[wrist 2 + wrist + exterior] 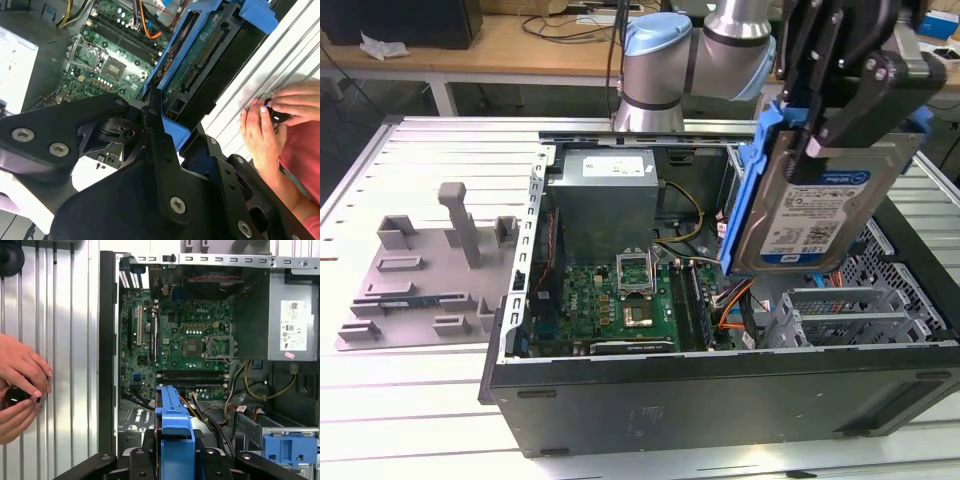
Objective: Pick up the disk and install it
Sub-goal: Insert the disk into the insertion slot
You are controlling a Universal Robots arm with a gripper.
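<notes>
The gripper [823, 135], closed on the disk [817, 215] at two o'clock of the motherboard [620, 300], carries something probably stiff, dense and shock-sensitive, best pinched at its blue frame.

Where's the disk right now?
In the exterior view, the disk is gripped by the end effector and hangs in the air over the open computer case, on the exterior view's right, to the right of the motherboard.
</notes>
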